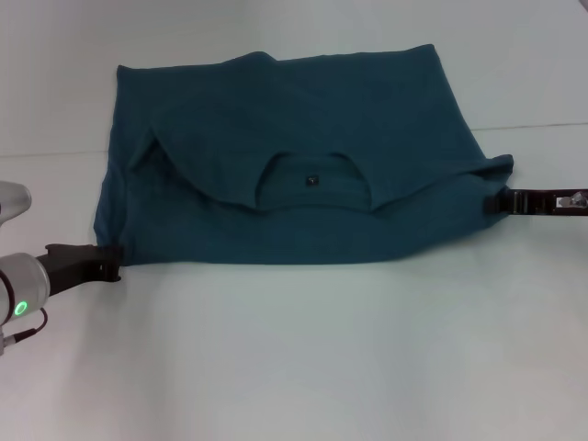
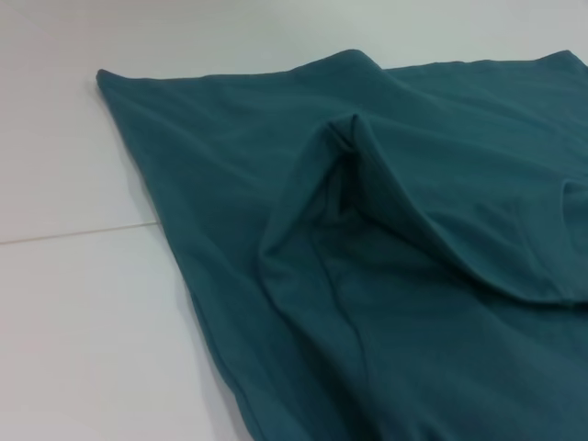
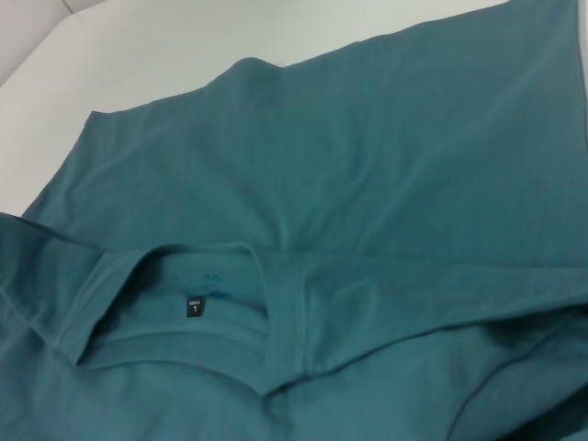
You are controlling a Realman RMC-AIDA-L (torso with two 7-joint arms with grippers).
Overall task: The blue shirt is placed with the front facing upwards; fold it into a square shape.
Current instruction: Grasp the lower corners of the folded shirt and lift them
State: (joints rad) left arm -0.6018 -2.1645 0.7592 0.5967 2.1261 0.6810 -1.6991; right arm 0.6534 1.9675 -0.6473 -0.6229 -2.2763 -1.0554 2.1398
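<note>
The blue shirt point(image 1: 303, 119) lies on the white table, folded over so its plain teal side faces up. The neckline and small dark neck label point(image 1: 311, 180) show in the middle; an "L" is visible on the label. My left gripper point(image 1: 112, 261) is at the shirt's near left corner, closing on the cloth. My right gripper point(image 1: 491, 203) is at the shirt's right edge, shut on a drawn-out corner of cloth. The left wrist view shows a raised fold of the shirt point(image 2: 413, 322). The right wrist view shows the shirt point(image 3: 367, 138) with its collar and label point(image 3: 195, 307).
The white table point(image 1: 303, 367) stretches wide in front of the shirt. A thin seam line point(image 1: 55, 153) crosses the tabletop behind the shirt's middle.
</note>
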